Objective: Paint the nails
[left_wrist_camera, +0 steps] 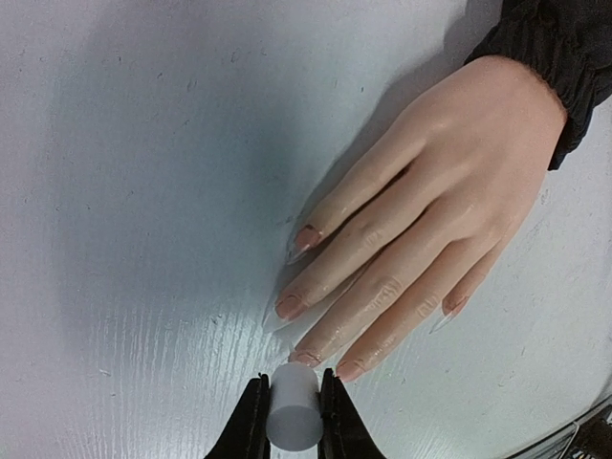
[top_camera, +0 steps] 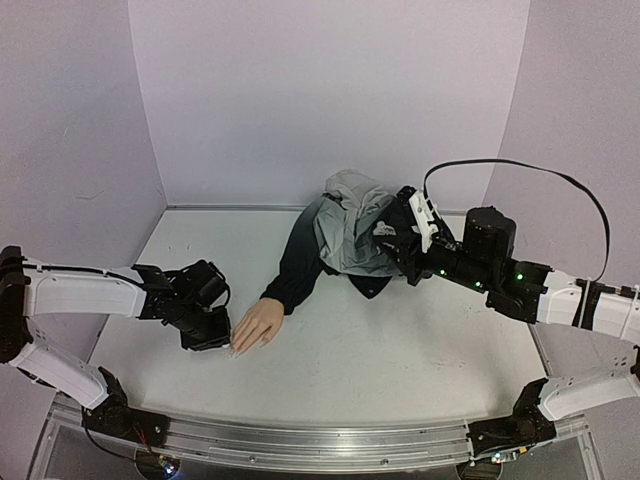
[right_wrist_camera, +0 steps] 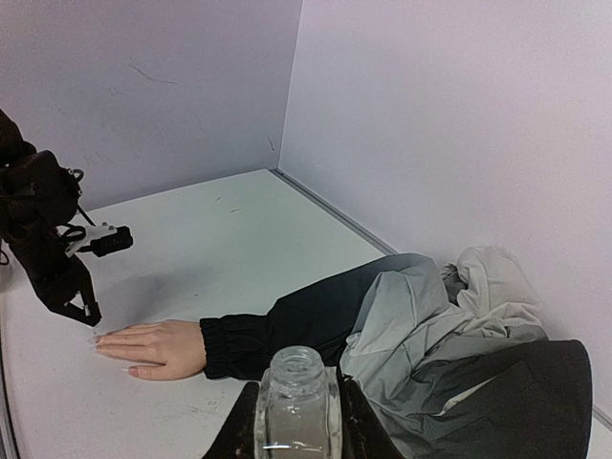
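Currently I am pinching a small white cylinder in the left gripper, jaws closed tight on it, just beside the nails of the mannequin hand, which is lying flat on the table. With the right gripper I am clamping an open clear glass bottle, well apart from the hand, near the bunched jacket.

The tabletop is viewed from above and behind. The hand is seen closely ahead of the left end effector, distantly ahead of the right end effector.
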`<control>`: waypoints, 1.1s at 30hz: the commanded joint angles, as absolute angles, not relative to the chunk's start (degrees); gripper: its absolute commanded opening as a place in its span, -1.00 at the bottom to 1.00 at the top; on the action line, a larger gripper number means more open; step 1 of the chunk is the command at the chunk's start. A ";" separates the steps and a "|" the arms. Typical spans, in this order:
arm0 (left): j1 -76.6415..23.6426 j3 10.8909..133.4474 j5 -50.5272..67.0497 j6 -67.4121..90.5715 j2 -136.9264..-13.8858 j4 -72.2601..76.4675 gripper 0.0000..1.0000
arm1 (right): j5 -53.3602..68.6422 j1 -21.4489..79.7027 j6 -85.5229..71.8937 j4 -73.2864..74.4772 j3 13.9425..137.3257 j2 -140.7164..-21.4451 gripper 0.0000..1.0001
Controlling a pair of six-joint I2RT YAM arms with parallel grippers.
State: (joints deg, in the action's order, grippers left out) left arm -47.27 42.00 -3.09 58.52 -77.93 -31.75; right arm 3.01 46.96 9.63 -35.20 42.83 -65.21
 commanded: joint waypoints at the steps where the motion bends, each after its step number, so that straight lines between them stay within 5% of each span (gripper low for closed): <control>1: -47.29 40.87 -2.80 59.27 -76.99 -30.30 -1.00 | 3.12 47.10 9.36 -39.29 43.33 -64.85 -1.00; 33: -47.29 45.26 -4.22 57.22 -74.95 -32.70 -1.00 | 3.26 47.05 9.23 -39.31 43.51 -64.96 -1.00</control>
